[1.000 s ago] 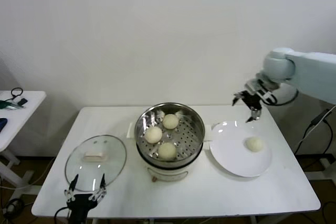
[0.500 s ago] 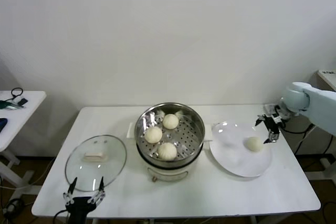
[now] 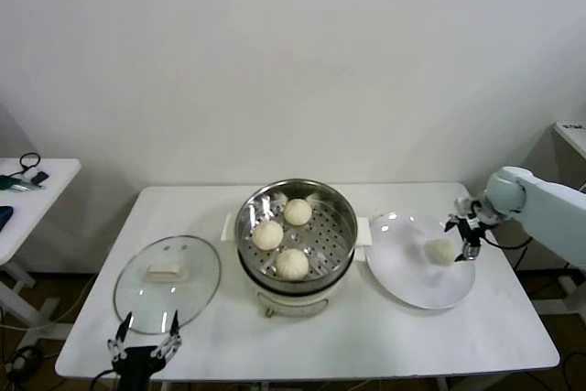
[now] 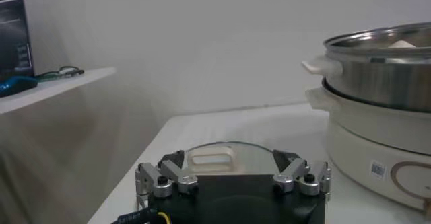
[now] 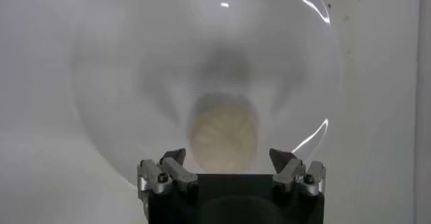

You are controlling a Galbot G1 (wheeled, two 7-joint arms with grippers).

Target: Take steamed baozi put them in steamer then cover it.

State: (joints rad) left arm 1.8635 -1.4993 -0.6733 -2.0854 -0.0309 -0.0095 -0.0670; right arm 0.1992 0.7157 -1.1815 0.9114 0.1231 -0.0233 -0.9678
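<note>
Steel pot, head view: the steamer (image 3: 296, 231) sits mid-table with its lid off, so buns can go in from above; it is the landmark for all below.
Buns inside: three steamed baozi (image 3: 291, 263) lie apart on the perforated tray, leaving room for one more.
Last bun: the fourth baozi (image 3: 442, 251) rests on the white plate (image 3: 407, 276), right of the steamer.
Right gripper (image 3: 465, 233): just beside that bun on its far-from-steamer side, fingers spread wide and holding nothing; I judge it is lining up to pick it.
Cover (image 3: 168, 282): lies flat on the table left of the steamer, handle up, likely parked there until loading is done.
Left gripper (image 3: 143, 345): raised over the table's near edge, in front of the cover, well left of the steamer, fingers wide and empty, waiting.
Left wrist view: open left gripper (image 4: 232, 178) faces the cover's handle (image 4: 209, 159); the steamer (image 4: 377, 77) stands beyond.
Right wrist view: the bun (image 5: 224, 136) sits between the spread fingers (image 5: 291, 167), on the plate (image 5: 121, 77), not yet touched.
</note>
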